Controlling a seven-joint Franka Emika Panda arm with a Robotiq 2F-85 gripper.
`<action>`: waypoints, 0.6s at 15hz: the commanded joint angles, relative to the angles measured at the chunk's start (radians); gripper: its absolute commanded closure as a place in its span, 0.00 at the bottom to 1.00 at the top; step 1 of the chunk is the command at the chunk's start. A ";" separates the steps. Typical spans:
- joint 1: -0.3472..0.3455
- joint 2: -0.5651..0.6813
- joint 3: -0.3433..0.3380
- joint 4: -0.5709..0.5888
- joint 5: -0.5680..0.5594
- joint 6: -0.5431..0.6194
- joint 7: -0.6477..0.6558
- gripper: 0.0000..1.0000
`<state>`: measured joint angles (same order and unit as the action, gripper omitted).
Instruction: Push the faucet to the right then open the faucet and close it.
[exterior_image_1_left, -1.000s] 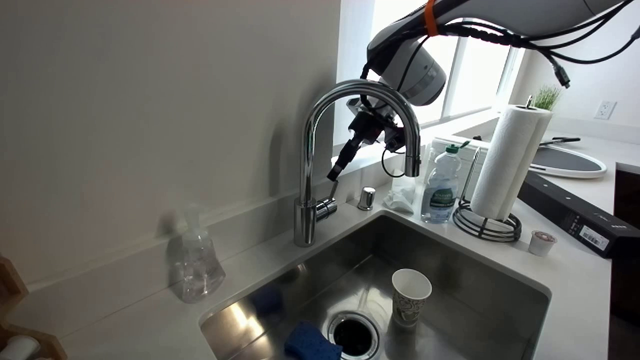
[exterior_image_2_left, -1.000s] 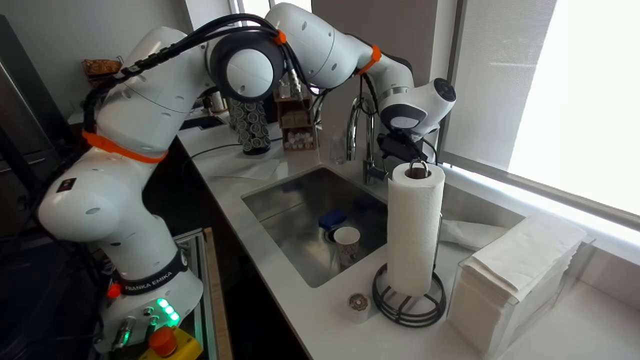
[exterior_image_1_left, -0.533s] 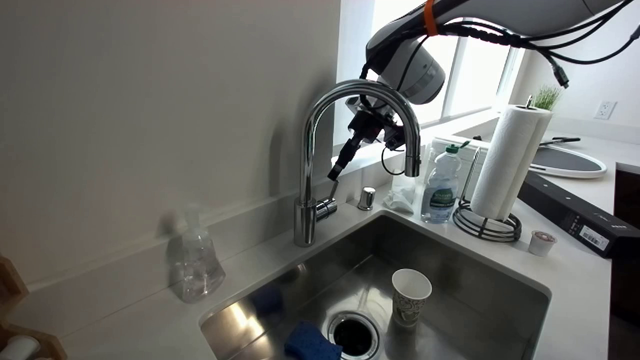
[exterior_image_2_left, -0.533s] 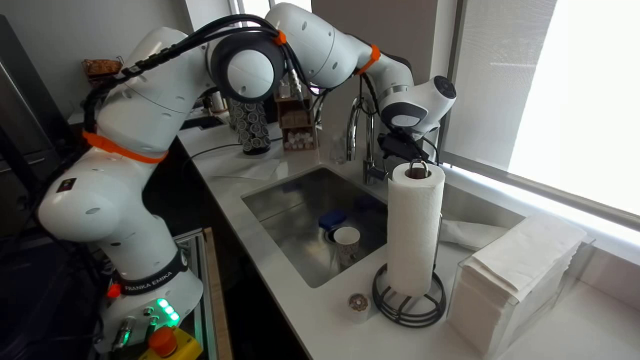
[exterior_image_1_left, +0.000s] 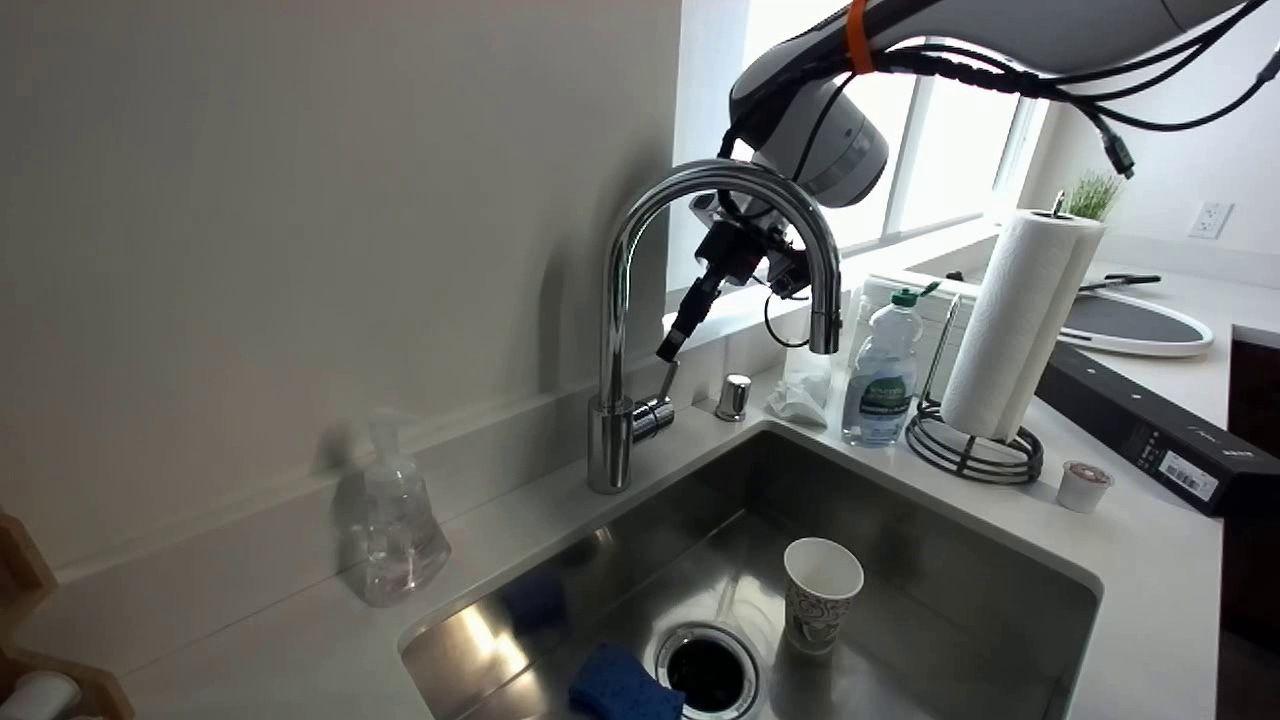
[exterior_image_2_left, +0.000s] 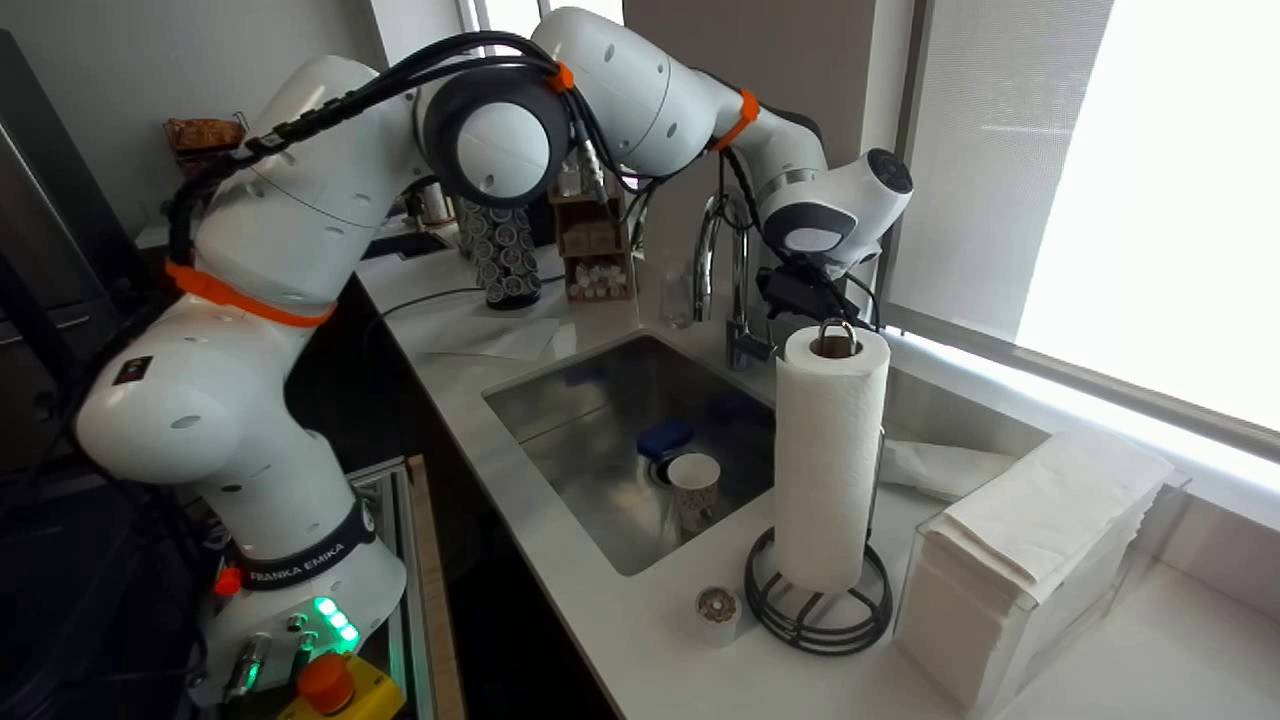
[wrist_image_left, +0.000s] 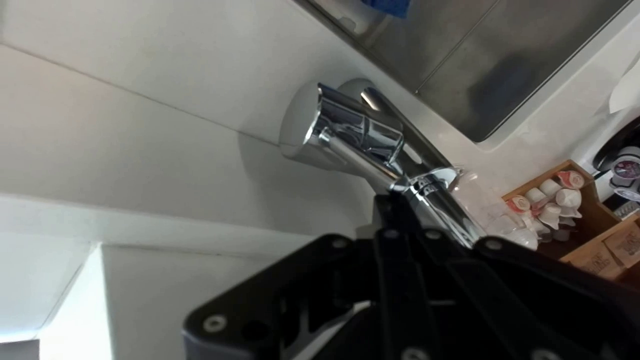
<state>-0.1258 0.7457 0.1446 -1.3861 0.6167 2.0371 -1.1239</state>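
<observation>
The chrome faucet (exterior_image_1_left: 613, 310) stands behind the sink with its arched spout reaching over the basin. It also shows in an exterior view (exterior_image_2_left: 739, 275), partly behind the arm. Its small side lever (exterior_image_1_left: 668, 378) points up. My gripper (exterior_image_1_left: 668, 352) tilts down from above, its fingertips at the lever's top end. In the wrist view the fingers (wrist_image_left: 392, 200) are together, right at the tip of the lever (wrist_image_left: 357, 155); I cannot tell whether they touch it. Nothing shows between the fingers. The faucet stem (wrist_image_left: 445, 207) runs close beside them. In an exterior view the fingertips are just left of and above the paper towel roll.
The steel sink (exterior_image_1_left: 960, 590) holds a paper cup (exterior_image_1_left: 818, 605) and a blue sponge (exterior_image_1_left: 622, 685). A clear bottle (exterior_image_1_left: 398, 530), a dish soap bottle (exterior_image_1_left: 882, 385) and a paper towel roll (exterior_image_2_left: 830, 460) stand on the counter. The wall and window sill are close behind the gripper.
In an exterior view my gripper has shifted very slightly to the right, and the lever tip seems to have moved a little with it. The spout and everything else have stayed in place.
</observation>
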 joint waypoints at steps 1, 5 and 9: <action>-0.011 0.022 -0.001 0.020 -0.056 -0.035 0.027 1.00; -0.018 0.026 0.000 0.020 -0.082 -0.033 0.034 1.00; -0.044 0.026 0.037 0.024 -0.042 -0.022 0.010 1.00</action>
<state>-0.1403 0.7589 0.1489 -1.3782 0.5720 2.0371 -1.1094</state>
